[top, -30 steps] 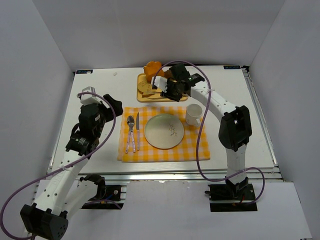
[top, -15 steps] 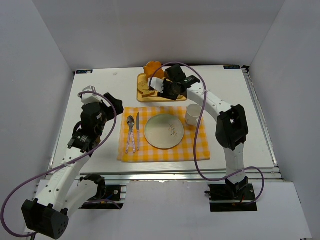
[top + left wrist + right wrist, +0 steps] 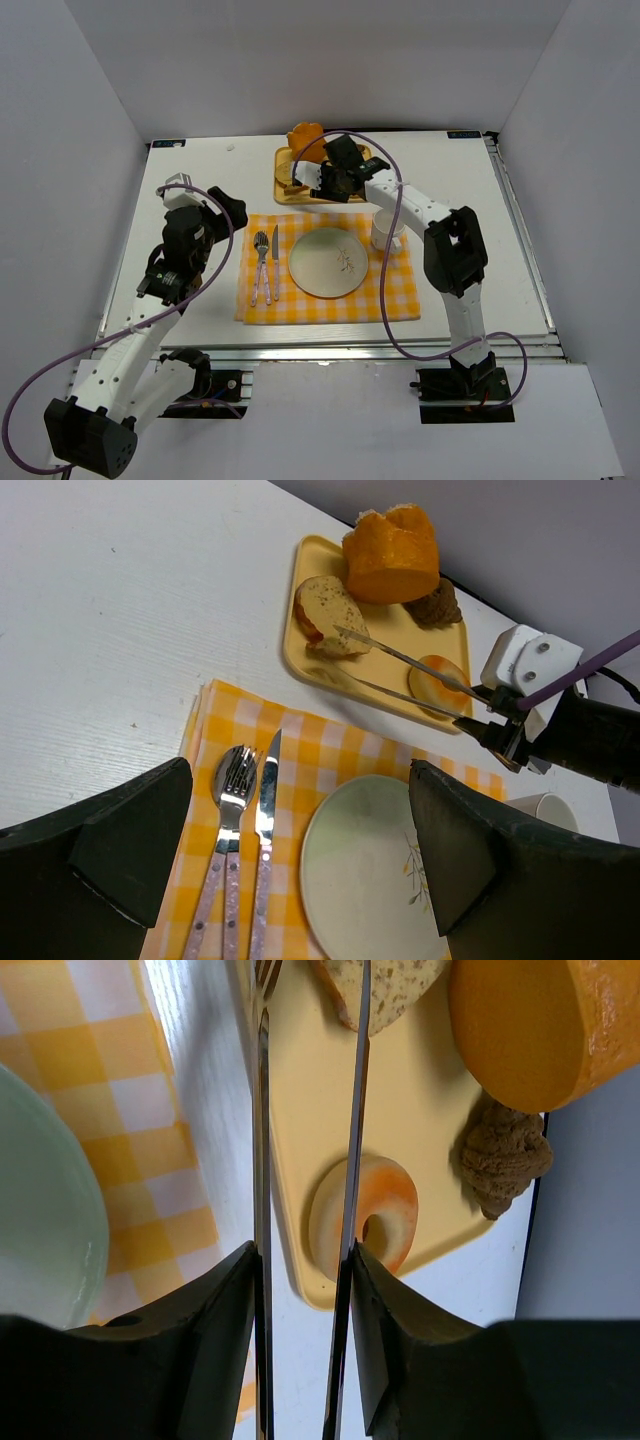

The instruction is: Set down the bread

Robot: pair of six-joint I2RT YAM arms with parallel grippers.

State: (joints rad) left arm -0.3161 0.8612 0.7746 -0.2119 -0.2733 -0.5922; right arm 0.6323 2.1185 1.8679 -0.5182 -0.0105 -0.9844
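Top external view: the left pincer (image 3: 226, 208), fingers apart, hangs near the table's left edge, well away from the bread (image 3: 323, 613). The bread lies at the left end of the tray (image 3: 385, 630), about midway between the near and far edges. The right pincer (image 3: 331, 650) is nearer, fingers apart, one fingertip over the slice.

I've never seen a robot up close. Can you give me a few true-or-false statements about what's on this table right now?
1. The plate has nothing on it. True.
2. The bread slice lies on the plate. False: it is on the yellow tray.
3. The cup stands left of the plate. False: it is on the right; the fork and knife are on the left.
4. The right gripper is open, its tips at the bread slice. True.
5. The left gripper holds the fork. False: it is open and holds nothing.
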